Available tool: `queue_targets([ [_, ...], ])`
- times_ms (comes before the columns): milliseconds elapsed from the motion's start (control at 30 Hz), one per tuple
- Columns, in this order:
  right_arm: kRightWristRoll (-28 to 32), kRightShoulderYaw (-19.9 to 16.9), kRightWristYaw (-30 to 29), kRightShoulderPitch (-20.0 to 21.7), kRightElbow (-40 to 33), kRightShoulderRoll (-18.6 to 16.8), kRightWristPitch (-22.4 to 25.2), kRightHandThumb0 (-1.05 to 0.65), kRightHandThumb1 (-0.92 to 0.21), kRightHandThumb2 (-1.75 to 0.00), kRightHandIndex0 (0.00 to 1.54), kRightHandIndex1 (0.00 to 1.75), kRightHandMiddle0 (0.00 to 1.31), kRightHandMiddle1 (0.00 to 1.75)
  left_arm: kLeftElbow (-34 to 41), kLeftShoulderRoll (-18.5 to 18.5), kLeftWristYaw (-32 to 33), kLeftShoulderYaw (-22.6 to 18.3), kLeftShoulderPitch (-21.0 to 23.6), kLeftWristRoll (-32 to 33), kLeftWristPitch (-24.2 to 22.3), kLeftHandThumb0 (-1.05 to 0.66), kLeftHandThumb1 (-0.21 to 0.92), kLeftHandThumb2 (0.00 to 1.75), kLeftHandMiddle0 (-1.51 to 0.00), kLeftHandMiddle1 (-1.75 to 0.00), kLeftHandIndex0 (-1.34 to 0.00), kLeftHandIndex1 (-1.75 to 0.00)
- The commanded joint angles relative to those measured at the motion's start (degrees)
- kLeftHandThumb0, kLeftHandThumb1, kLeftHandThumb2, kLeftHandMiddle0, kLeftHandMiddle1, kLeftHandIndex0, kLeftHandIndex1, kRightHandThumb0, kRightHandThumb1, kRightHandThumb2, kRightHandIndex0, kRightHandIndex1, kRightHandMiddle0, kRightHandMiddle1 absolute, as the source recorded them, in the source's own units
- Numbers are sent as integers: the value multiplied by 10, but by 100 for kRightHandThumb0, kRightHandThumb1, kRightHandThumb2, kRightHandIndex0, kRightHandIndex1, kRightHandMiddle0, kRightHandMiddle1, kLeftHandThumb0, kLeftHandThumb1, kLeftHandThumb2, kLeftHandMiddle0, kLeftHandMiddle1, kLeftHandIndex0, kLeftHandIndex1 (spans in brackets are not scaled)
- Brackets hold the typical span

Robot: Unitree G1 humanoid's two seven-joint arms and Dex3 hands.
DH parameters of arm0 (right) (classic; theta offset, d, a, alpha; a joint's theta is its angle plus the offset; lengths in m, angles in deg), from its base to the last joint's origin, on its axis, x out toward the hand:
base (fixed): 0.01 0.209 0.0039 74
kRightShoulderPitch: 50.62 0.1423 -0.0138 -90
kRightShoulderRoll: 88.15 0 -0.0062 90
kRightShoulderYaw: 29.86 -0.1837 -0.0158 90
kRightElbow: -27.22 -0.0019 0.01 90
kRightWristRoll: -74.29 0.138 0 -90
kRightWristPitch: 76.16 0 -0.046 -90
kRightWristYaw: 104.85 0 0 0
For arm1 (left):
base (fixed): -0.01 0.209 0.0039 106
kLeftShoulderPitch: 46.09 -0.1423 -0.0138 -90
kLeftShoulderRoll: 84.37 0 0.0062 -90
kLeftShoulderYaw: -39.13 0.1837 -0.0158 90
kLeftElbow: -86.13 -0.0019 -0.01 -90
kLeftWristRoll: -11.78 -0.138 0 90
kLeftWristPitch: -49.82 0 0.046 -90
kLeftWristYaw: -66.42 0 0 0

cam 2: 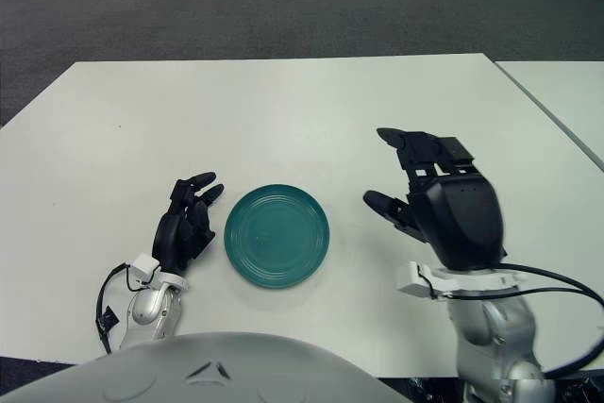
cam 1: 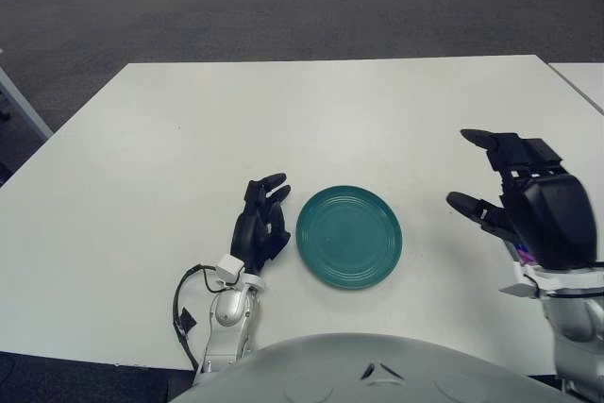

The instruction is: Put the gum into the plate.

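Wrist and forearm of my right arm fill the near right corner, and above them my right hand [cam 1: 528, 205] hangs raised off the table [cam 1: 311, 110], fingers spread wide with the thumb jutting toward the plate [cam 1: 348, 236]. It holds nothing. The gum [cam 1: 522, 253] is almost wholly hidden beneath that hand; in the left eye view I see only a sliver of purple-blue at the hand's lower left edge, and in the right eye view I cannot see it at all. So the pack sits on the table to the right of the plate, under my palm, and I cannot tell its exact orientation.

My left hand [cam 1: 260, 226] shows just left of the plate, fingers loosely curled and holding nothing.

I judge this step to be the reach and descent onto the gum. To do it well, I want the hand to come down squarely over the pack, thumb on one long edge and fingers on the other, since a thin flat pack will likely skid if pushed from one side. Because my own hand blocks the view, I lower slowly and close only once both sides are bracketed. The green plate is empty and near, so the carry leftward should be brief; beyond it the white table stretches away bare.
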Motion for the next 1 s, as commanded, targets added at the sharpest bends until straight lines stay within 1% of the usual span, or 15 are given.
queue_targets([
  [0,-8,-32,59,-83,-20,74,-9,-81,-87,-25,24,31,0,60,-40,-7,-2,-4,-11,1,-31,-77,92,73,-27,-69,-7,-111],
  [67,-5,-45,77,-74,-3,83,-13,-81,-88,-22,26,26,0,58,-40,-9,-4,-5,-10,3,-33,-76,92,71,-27,-69,-6,-111],
  [133,-4,-53,89,-68,8,84,-19,-81,-89,-20,27,24,0,57,-40,-12,-6,-6,-10,4,-34,-76,92,71,-27,-69,-6,-111],
  [200,-5,-63,87,-67,36,87,-31,-81,-89,-19,27,22,0,57,-39,-13,-6,-7,-10,4,-35,-75,92,70,-27,-69,-6,-111],
  [267,-16,-74,76,-73,81,92,-44,-83,-90,-18,27,20,0,56,-39,-15,-7,-8,-10,5,-35,-75,92,70,-28,-69,-6,-111],
  [333,-20,-80,77,-73,98,92,-51,-84,-90,-18,27,20,0,56,-38,-16,-7,-9,-9,5,-34,-74,92,70,-28,-69,-6,-111],
  [467,-35,-82,111,-67,121,81,-29,-86,-92,-19,29,17,0,58,-35,-20,-7,-12,-10,6,-30,-72,92,69,-27,-68,-6,-111],
  [633,-57,-86,82,-66,196,81,-25,-88,-92,-29,30,16,0,63,-28,-26,-13,-16,-13,11,-33,-70,92,66,-27,-67,-5,-109],
  [800,-71,-79,69,-61,225,76,-18,-89,-92,-36,31,15,0,66,-24,-33,-19,-18,-17,14,-34,-68,92,62,-27,-65,-5,-108],
  [967,-77,-69,77,-58,231,72,-1,-90,-92,-44,33,15,0,70,-21,-37,-25,-18,-19,20,-39,-65,91,55,-27,-64,-5,-106],
])
